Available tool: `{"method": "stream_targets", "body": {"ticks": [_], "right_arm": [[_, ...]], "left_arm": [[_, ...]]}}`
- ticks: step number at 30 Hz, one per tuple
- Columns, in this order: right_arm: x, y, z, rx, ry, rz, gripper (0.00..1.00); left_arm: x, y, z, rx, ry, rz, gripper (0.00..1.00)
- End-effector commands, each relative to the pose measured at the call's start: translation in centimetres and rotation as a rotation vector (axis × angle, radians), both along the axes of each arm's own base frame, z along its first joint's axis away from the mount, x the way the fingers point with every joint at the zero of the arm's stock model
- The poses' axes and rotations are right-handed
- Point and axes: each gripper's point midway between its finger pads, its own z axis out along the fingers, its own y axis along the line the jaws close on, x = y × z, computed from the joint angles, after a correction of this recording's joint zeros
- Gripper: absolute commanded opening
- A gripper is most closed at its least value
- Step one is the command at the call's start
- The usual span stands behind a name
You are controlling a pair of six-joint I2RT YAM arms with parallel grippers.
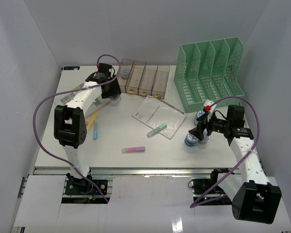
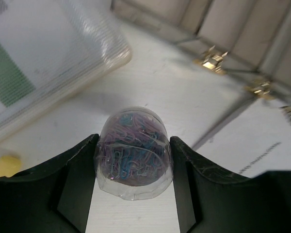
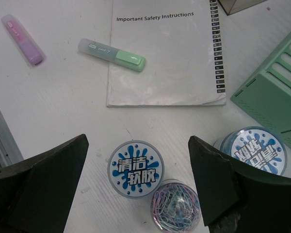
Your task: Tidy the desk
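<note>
Pinching clip tub (image 2: 134, 162) in left gripper (image 2: 133, 145) by far edge of desk (image 1: 116, 138), bins (image 1: 143, 77) just rightward; right gripper (image 3: 138, 145) spread over blue-lidded tub (image 3: 136, 170).

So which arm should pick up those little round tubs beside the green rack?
Right, I'd say. The right gripper hangs open over the round tubs, a blue-lidded one between its fingers. The left gripper is across the desk by the bins, shut on a tub of paper clips.
</note>
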Motion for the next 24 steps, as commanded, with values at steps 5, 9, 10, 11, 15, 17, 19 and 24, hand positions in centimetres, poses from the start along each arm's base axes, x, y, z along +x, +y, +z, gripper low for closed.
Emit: {"method": "stream_targets", "body": {"ticks": [5,9,10,11,15,17,19,24], "right_arm": [[0.2,0.0,0.4,0.000,-0.023,0.007,0.90],[0.2,0.0,0.4,0.000,-0.021,0.007,0.90],[0.2,0.0,0.4,-0.001,-0.021,0.007,0.90],[0.3,-0.1,0.4,-0.001,-0.021,0.005,0.90],[0.3,-0.1,0.3,0.000,-0.015,0.001,0.90],[0.3,-0.1,0.3,0.002,-0.012,0.002,0.90],[0.3,-0.1,0.2,0.003,-0.007,0.003,0.90],[0.3,-0.1,-0.1,0.005,0.007,0.004,0.90]], "left_arm": [[7.1,-3.7,11.6,-0.244,-0.314,0.027,0.20],[10.5,-4.3,12.1,-0.245,-0.367,0.028,0.20],[11.4,-4.3,12.1,-0.238,-0.380,0.030,0.20],[12.3,-4.1,12.0,-0.223,-0.394,0.046,0.20],[14.1,-3.7,10.7,-0.191,-0.403,0.069,0.20],[14.6,-3.8,9.5,-0.171,-0.396,0.063,0.21],[14.9,-3.8,8.1,-0.146,-0.383,0.056,0.21],[15.5,-3.6,6.1,-0.106,-0.371,0.047,0.26]]}}
